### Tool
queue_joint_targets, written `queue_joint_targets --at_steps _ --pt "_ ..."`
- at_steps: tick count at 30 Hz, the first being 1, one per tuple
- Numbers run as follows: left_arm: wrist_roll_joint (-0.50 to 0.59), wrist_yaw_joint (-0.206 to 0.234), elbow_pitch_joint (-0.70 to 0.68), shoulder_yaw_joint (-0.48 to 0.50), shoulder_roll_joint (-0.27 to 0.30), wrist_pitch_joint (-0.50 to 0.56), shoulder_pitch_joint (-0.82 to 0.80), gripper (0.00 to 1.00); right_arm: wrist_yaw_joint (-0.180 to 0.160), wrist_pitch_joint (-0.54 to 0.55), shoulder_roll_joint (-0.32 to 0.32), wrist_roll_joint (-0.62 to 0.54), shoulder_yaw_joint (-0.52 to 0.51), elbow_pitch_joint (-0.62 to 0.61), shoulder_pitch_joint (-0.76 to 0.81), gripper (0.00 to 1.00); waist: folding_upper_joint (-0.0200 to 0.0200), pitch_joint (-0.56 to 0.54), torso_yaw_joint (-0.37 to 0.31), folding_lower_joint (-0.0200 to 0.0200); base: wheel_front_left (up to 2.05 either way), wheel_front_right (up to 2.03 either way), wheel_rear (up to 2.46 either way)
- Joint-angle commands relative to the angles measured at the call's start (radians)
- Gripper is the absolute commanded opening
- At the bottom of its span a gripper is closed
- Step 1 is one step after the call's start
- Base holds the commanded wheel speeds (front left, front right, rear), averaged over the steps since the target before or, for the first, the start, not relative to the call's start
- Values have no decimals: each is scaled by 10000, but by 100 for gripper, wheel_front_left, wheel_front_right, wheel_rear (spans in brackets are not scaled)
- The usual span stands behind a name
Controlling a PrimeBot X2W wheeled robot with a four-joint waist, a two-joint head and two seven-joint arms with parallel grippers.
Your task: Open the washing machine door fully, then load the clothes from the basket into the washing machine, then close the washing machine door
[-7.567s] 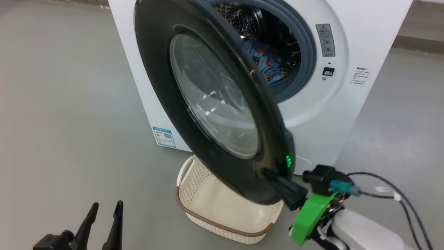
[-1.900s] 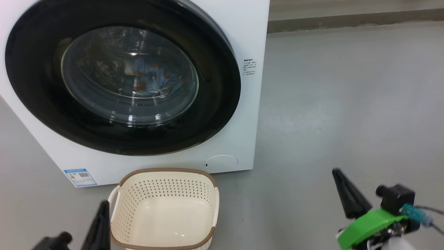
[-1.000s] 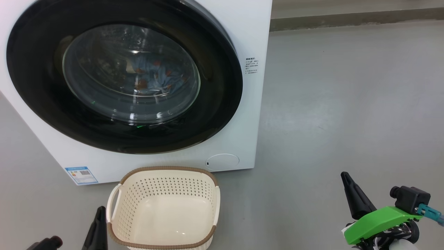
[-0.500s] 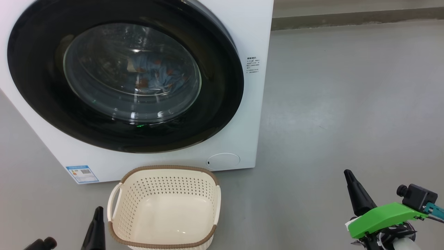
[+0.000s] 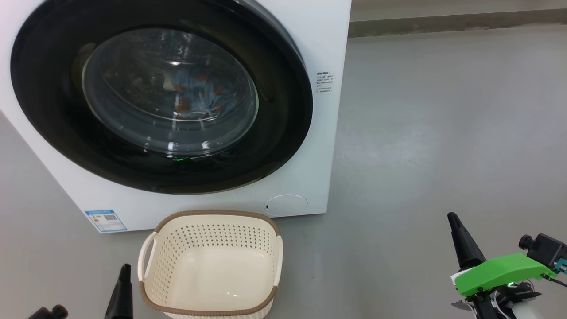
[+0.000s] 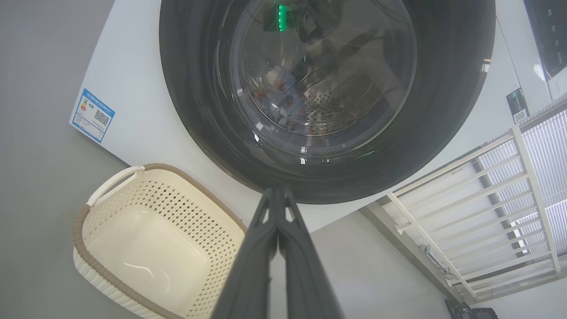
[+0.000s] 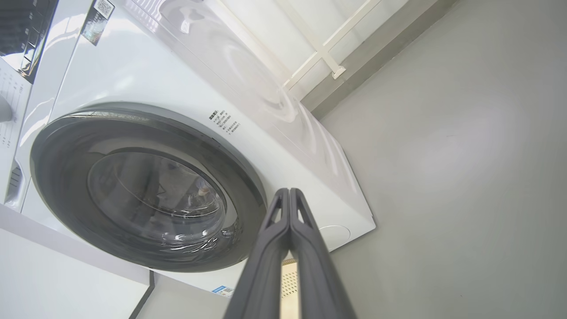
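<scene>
The washing machine [image 5: 325, 40] stands at the upper left with its round black door [image 5: 283, 133] closed flat against the front. Through the glass window the blue bear-print clothes [image 5: 195, 95] lie inside the drum; they also show as the clothes [image 6: 283, 99] in the left wrist view. The cream basket [image 5: 208, 266] sits on the floor below the door with nothing in it. My left gripper [image 5: 125, 270] is shut just left of the basket. My right gripper [image 5: 452, 218] is shut at the lower right, well away from the machine. Both pairs of fingers [image 6: 275, 195] [image 7: 289, 195] are pressed together, holding nothing.
A blue label sticker [image 5: 106, 220] and a round lower flap [image 5: 285, 204] mark the machine's front. Grey floor spreads to the right up to a dark skirting [image 5: 443, 22]. A white railing [image 6: 478, 186] shows beside the machine.
The door, half open several seconds ago, is closed. Over the last second my right gripper has shifted only slightly to the right; my left stays low beside the basket.
</scene>
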Motion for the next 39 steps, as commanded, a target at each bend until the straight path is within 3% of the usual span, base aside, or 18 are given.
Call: queue_joint_targets --at_steps 1,39 --pt "-301 -77 -281 290 98 113 -506 0 -33 80 -36 304 -85 -307 -208 0 -1 4 5 -1 0 0 0" --pt "-3282 -240 -367 1194 -454 1212 -759 0 -56 1184 496 3650 -1221 -709 -99 0 -1 81 108 -1 0 0 0"
